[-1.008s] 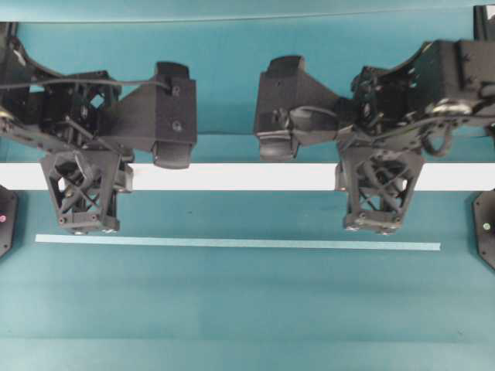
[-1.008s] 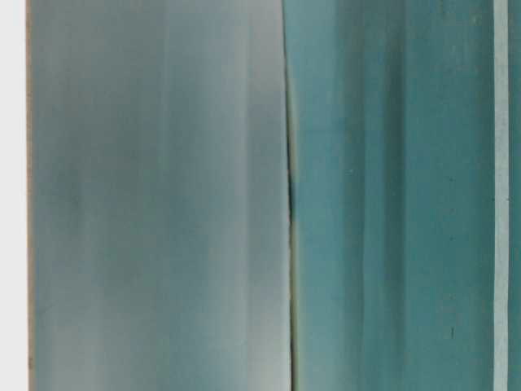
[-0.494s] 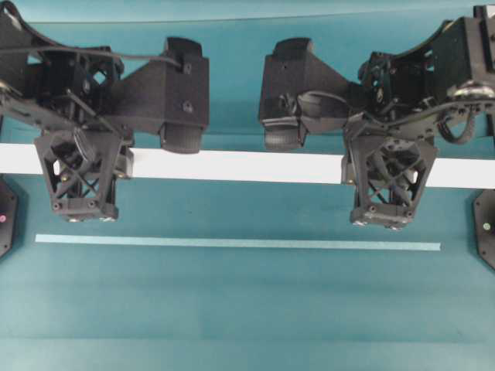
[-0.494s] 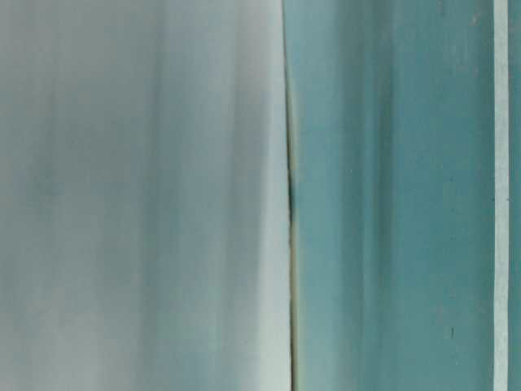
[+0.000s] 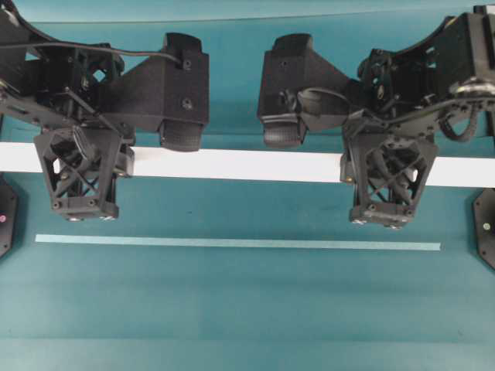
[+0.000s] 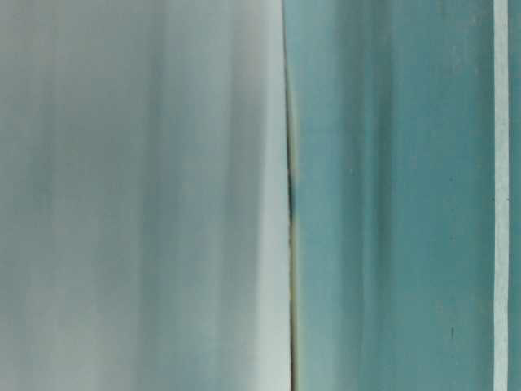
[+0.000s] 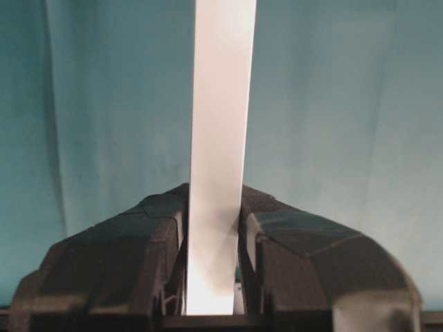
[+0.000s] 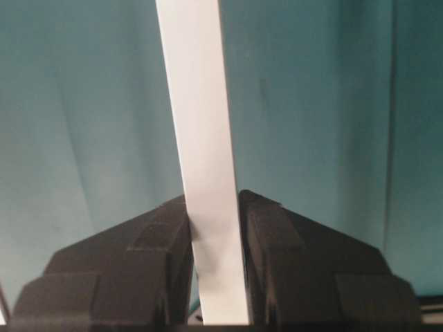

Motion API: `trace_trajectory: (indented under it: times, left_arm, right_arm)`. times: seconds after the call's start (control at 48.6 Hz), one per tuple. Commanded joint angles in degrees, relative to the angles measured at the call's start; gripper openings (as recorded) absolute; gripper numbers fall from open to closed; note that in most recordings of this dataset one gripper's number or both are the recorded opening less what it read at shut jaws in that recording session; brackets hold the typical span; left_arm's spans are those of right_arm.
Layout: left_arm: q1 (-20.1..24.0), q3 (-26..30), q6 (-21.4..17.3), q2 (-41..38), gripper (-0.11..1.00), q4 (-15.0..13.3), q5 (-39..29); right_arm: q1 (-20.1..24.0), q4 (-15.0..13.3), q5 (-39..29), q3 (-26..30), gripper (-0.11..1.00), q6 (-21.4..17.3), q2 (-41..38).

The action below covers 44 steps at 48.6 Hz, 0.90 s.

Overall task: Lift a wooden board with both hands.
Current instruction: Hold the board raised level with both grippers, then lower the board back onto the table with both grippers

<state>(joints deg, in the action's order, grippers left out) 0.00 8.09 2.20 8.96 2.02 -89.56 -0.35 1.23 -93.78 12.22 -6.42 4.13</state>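
Observation:
The wooden board (image 5: 232, 165) is a long white plank across the whole overhead view, held off the teal table and sloping slightly down to the right. My left gripper (image 5: 81, 162) is shut on it near its left end and my right gripper (image 5: 387, 166) near its right end. In the left wrist view the board (image 7: 220, 104) runs straight away from the left gripper (image 7: 213, 228), black fingers (image 7: 156, 235) pressed to both edges. The right wrist view shows the board (image 8: 197, 104) clamped the same way in the right gripper (image 8: 214, 221).
A thin pale teal strip (image 5: 232, 243) lies on the table in front of the board; it is the narrow line (image 6: 501, 195) in the table-level view. Black fixtures (image 5: 486, 224) sit at both side edges. A blurred pale surface (image 6: 138, 195) fills the table-level view's left half.
Both grippers have moved with the board towards the top of the overhead view and its right end now sits lower. The pale surface spread to the table-level view's left edge.

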Motion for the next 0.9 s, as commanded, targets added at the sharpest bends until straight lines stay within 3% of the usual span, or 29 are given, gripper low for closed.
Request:
trace_trajectory:
  times: [0.0, 0.576, 0.884]
  left_arm:
    - [0.00, 2.11, 0.09, 0.53, 0.17, 0.18, 1.58]
    - [0.18, 1.32, 0.26, 0.62, 0.17, 0.18, 1.67]
    - [-0.09, -8.44, 0.88, 0.88, 0.17, 0.18, 8.70]
  right_arm:
    - [-0.09, -0.09, 1.32, 2.37, 0.21, -1.23, -0.18]
    - [-0.09, -0.09, 1.23, 1.14, 0.21, -0.70, -0.53]
    - [0.26, -0.18, 4.83, -5.71, 0.21, -0.18, -0.79]
